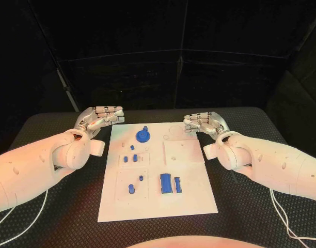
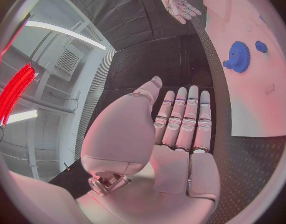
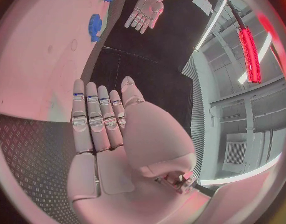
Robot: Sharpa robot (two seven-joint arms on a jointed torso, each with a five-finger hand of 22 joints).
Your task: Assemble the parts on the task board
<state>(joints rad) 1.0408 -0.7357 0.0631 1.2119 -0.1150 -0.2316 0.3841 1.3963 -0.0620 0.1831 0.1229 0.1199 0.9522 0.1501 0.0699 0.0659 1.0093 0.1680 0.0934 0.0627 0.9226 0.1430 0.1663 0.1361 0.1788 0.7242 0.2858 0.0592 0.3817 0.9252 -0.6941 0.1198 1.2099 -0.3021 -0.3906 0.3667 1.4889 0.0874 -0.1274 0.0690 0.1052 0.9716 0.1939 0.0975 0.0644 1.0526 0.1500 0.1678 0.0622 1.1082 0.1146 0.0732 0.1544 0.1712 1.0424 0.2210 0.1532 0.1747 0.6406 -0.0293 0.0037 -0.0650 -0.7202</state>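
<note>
Left hand [image 1: 100, 118] and right hand [image 1: 206, 123] flat, fingers together, apparently holding nothing.

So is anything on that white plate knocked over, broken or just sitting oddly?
Nothing stands out. The task board lies flat on the table, and the blue gear and the smaller blue parts rest on it in tidy spots, none spilled off. The left hand and right hand hover empty at its far corners, fingers straight.
</note>
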